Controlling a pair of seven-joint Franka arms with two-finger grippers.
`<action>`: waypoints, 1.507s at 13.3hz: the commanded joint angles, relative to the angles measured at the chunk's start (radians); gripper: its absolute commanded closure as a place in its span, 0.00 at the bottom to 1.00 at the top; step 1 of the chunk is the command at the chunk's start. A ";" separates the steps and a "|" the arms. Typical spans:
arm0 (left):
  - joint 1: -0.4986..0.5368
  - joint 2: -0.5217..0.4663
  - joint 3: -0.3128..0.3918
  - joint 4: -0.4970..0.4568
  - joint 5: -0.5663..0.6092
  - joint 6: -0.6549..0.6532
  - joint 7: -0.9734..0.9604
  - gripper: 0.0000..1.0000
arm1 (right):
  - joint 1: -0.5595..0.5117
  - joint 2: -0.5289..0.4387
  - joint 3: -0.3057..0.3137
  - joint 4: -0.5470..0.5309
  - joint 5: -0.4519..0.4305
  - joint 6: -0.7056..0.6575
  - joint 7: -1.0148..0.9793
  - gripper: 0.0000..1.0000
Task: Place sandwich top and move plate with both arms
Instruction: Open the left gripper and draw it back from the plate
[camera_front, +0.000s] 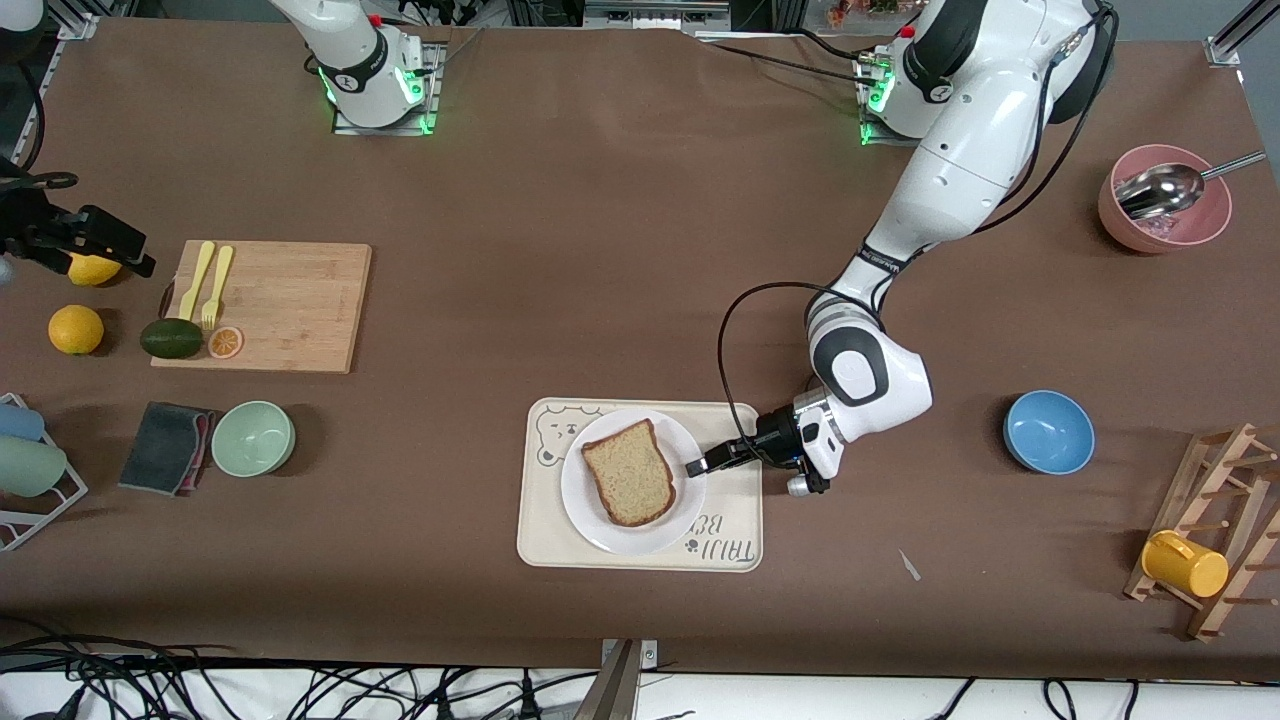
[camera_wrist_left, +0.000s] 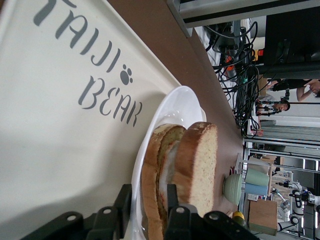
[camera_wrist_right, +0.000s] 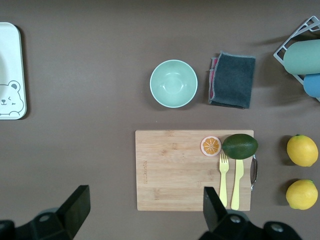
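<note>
The sandwich top already lies on the stack in the middle of the plate, which sits on the cream tray near the front camera's edge of the table. In the left wrist view the slice caps a filling and a lower slice, so the placing looks done and the plate move is what remains.

The left gripper is down at the plate's rim on the side toward the left arm's end of the table, its fingers spread with the rim and the sandwich's edge between them, not yet closed on anything. The plate lies straight ahead of it, along the line the fingers point. The left arm reaches from its base with the elbow bent low and the wrist turned nearly level with the table.

The right gripper waits high over the cutting board at the right arm's end, fingers spread and empty, well apart from the plate. The left arm is by far the nearer; the right must, I judge, come across to the plate's free rim before a two-armed lift
</note>
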 joint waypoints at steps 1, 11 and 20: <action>-0.002 0.006 0.005 0.028 0.021 0.000 -0.022 0.00 | 0.001 0.001 -0.002 0.007 0.018 -0.004 -0.012 0.00; 0.049 -0.045 0.005 -0.025 0.028 -0.003 -0.035 0.00 | 0.001 0.001 -0.002 0.007 0.018 -0.004 -0.012 0.00; 0.093 -0.279 0.026 -0.243 0.232 -0.012 -0.114 0.00 | 0.001 0.001 -0.002 0.007 0.018 -0.004 -0.012 0.00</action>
